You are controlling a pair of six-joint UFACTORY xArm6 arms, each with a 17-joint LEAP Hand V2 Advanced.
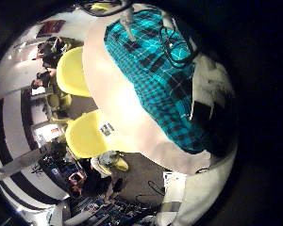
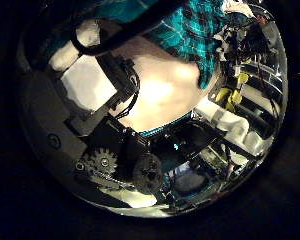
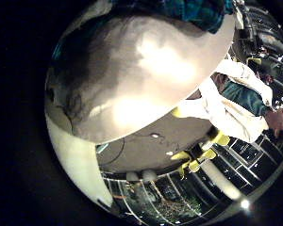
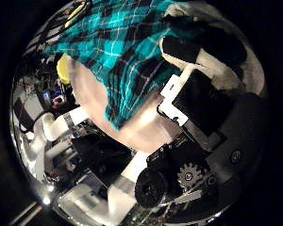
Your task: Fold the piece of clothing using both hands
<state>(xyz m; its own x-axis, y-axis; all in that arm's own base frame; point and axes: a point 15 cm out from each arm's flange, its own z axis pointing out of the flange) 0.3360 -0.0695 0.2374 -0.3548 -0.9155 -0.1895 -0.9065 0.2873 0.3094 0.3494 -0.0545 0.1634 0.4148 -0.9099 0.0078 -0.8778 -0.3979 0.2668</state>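
A checked piece of clothing (image 1: 165, 80) lies spread flat on a pale round table (image 1: 118, 99). In the left little finger side palm view it fills a large part of the picture. My left hand's fingers (image 2: 95, 75) reach out relaxed, clear of the cloth (image 2: 180, 25). In the right thumb side palm view the clothing (image 4: 123, 56) fills much of the picture and its edge ends on bare table (image 4: 132, 132). My right hand's fingers (image 4: 203, 75) stretch over that edge with nothing held. The right little finger side view has mostly table (image 3: 132, 75) and a strip of cloth (image 3: 193, 11).
Two chairs (image 1: 75, 71) (image 1: 85, 132) stand at the table's edge beside the cloth. White arm parts (image 1: 209, 89) rise at the far side of the clothing. Shelving and clutter lie beyond the table.
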